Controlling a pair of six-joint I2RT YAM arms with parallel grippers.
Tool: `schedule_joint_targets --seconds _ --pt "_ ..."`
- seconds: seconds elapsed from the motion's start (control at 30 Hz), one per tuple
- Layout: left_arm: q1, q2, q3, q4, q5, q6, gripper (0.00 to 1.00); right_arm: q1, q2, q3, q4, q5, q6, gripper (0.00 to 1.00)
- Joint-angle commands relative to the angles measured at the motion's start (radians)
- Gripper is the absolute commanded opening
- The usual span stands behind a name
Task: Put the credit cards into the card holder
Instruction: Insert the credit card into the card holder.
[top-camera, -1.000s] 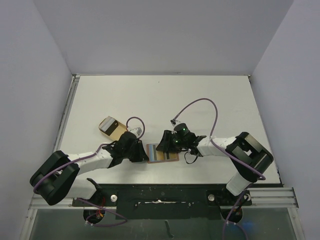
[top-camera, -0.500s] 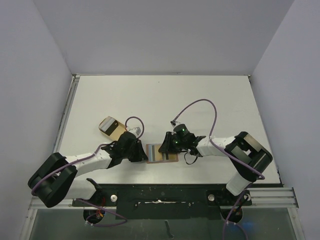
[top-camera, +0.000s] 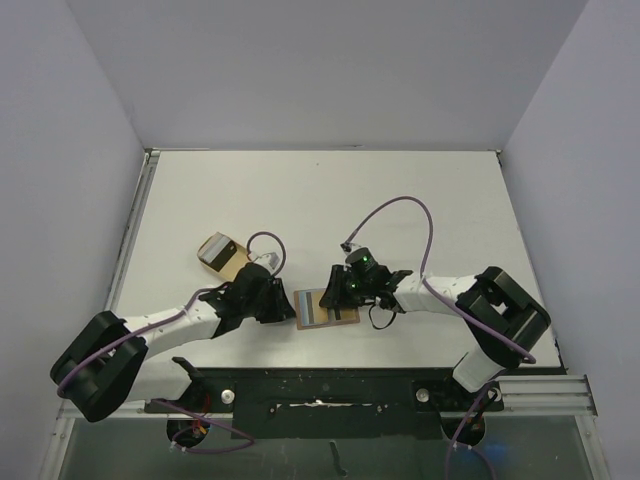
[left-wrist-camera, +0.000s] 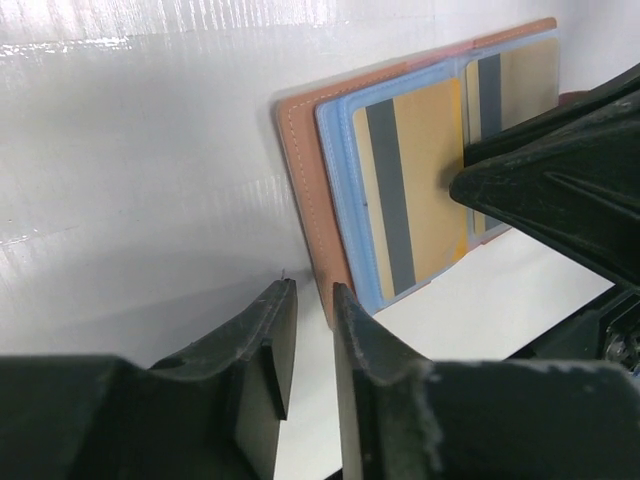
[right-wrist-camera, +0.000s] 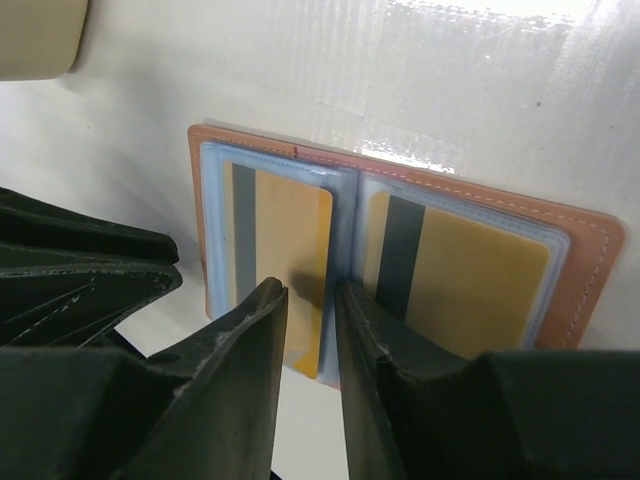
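left hand (left-wrist-camera: 312, 300), right hand (right-wrist-camera: 310, 297) ajar (empty)

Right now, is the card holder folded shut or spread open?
Spread open: the card holder lies flat, both clear sleeves facing up, gold cards tucked inside.

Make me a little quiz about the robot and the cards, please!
1. True or false: the card holder lies open and flat on the table.
2. Pick one: how many gold cards show inside it? A one, B two, C four.
3. Fill in: the ___ claw is above the cards, while the other is at the holder's outer edge.

Key: 1 true. 2 B; each card has a dark stripe. 3 right; the right claw is above the cards, and the left claw is at the edge.
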Motion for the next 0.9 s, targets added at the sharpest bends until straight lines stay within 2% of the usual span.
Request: schedule_joint_targets --seconds 0.0,0.2,0.4,0.53,0.87 --pt "-0.004 -0.031 0.039 0.039 -0.005 -0.019 0.24 0.01 -0.032 0.035 -0.045 0.042 -0.027 0.24" --pt "-0.004 -0.055 0.018 0.089 0.001 -0.045 0.26 0.019 -0.014 0.046 -0.069 0.065 -0.03 0.12" --pt "-0.004 -0.084 -0.032 0.223 0.031 -0.09 0.28 0.03 0.004 0.024 -0.062 0.082 -0.017 0.0" --pt "-0.002 -0.101 -0.068 0.301 0.035 -0.128 0.3 0.033 0.009 -0.001 -0.037 0.08 -0.009 0.0" --pt "-0.002 -0.059 -0.081 0.373 0.019 -0.136 0.32 0.033 0.0 -0.038 -0.001 0.068 0.003 0.0"
